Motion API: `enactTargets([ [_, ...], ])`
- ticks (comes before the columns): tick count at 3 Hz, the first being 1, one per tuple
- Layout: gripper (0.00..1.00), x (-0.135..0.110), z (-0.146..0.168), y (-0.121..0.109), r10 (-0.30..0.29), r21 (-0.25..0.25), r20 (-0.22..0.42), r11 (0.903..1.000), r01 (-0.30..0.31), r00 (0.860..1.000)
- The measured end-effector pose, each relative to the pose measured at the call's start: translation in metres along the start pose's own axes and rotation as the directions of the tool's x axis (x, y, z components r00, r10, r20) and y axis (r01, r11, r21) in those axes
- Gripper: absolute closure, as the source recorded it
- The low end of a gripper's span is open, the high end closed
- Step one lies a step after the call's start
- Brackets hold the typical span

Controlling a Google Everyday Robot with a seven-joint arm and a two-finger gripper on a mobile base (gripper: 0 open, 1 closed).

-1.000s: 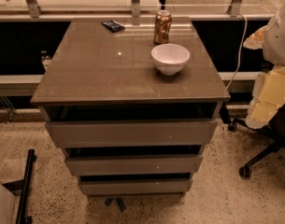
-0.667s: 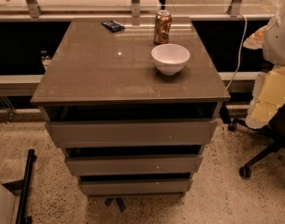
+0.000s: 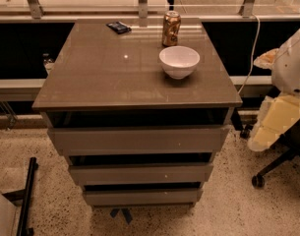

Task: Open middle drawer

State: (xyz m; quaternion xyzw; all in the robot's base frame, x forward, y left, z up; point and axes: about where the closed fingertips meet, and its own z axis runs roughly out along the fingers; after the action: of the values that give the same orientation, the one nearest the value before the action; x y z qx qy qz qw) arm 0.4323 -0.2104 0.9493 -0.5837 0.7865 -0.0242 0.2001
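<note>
A grey-brown cabinet [image 3: 105,77] stands in the middle of the camera view with three handleless drawer fronts stacked below its top. The middle drawer [image 3: 139,173] is the mid-sized front, between the widest top front [image 3: 137,140] and the narrowest bottom front [image 3: 142,196]. Its panel lies in line with the others, with a dark gap above it. My gripper [image 3: 273,124] is the cream part hanging below the white arm [image 3: 292,68] at the right edge. It is well right of the cabinet, higher than the cabinet top, and touches nothing.
On the cabinet top stand a white bowl [image 3: 179,61], a brown can [image 3: 171,28] and a small dark packet [image 3: 119,27]. An office chair base [image 3: 267,171] is on the floor at right. A black bar [image 3: 26,195] lies at the lower left. A railing runs behind.
</note>
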Motion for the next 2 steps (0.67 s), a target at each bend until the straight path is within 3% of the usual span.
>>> enactTargets([
  [1,0.0,0.0104,0.0274,0.0104,0.061,0.023,0.069,0.9977,-0.063,0.996],
  [2,0.0,0.0104,0.0274,0.0104,0.061,0.023,0.069,0.9977,-0.063,0.996],
])
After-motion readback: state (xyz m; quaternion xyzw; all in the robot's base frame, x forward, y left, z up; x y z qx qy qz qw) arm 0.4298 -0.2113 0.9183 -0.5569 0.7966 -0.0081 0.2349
